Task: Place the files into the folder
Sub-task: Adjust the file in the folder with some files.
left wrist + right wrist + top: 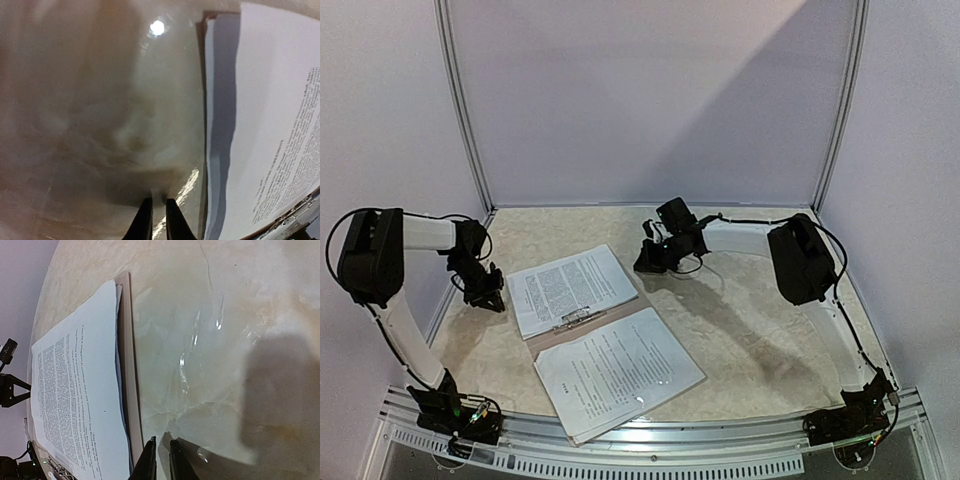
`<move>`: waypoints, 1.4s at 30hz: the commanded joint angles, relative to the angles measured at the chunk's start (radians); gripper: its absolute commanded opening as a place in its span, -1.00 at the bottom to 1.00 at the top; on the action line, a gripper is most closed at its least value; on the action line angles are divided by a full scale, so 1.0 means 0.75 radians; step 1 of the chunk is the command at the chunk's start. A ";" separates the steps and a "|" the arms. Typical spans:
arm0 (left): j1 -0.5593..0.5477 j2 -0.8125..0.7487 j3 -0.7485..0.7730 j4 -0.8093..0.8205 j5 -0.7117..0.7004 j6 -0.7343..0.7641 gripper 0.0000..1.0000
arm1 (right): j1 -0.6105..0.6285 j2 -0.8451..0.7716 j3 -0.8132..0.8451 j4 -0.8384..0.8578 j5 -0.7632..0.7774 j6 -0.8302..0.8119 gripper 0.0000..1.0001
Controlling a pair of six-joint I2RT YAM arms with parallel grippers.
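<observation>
Nearly pinched together and empty, left jaws hover over the counter [100,125] just left of the files [270,125]; right jaws, likewise narrowed, sit just beside the folder's [129,370] opposite edge.

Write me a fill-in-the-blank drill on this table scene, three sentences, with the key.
1. The open folder carries ____ piles of paper: the far stack and the near stack.
2. The silver clip lies ____ those piles.
3. The text printed on both piles is ____ in colour.

Missing words: two; between; black.
</observation>
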 commanded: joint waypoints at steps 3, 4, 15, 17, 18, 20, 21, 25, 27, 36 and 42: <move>-0.047 0.151 0.055 0.044 -0.017 0.046 -0.79 | 0.019 0.061 -0.004 -0.030 0.006 0.013 -0.79; -0.047 0.151 0.059 0.043 -0.009 0.049 -0.80 | 0.019 0.057 -0.009 -0.027 0.003 0.013 -0.79; -0.134 0.138 0.030 0.048 0.069 0.031 -0.80 | 0.023 0.027 -0.092 0.019 -0.034 0.035 -0.83; -0.140 0.139 0.033 0.046 0.070 0.030 -0.80 | 0.023 0.006 -0.131 0.031 -0.031 0.038 -0.84; -0.141 0.138 0.034 0.043 0.068 0.033 -0.80 | 0.023 -0.012 -0.151 0.040 -0.028 0.039 -0.85; -0.141 0.137 0.036 0.033 0.060 0.034 -0.80 | 0.022 -0.037 -0.186 0.056 -0.027 0.041 -0.87; -0.141 0.134 0.034 0.028 0.054 0.036 -0.81 | 0.022 -0.046 -0.192 0.057 -0.034 0.041 -0.87; -0.134 0.094 0.010 0.018 0.036 0.037 -0.80 | 0.026 -0.044 -0.193 0.087 -0.079 0.047 -0.89; -0.128 0.065 -0.023 0.033 0.027 0.032 -0.80 | 0.036 -0.045 -0.192 0.105 -0.096 0.046 -0.90; -0.112 0.040 -0.073 0.070 0.013 0.023 -0.81 | 0.060 -0.043 -0.185 0.055 -0.054 0.027 -0.91; -0.114 0.049 -0.082 0.085 0.042 0.024 -0.88 | 0.054 -0.061 -0.185 0.027 -0.021 -0.006 -0.91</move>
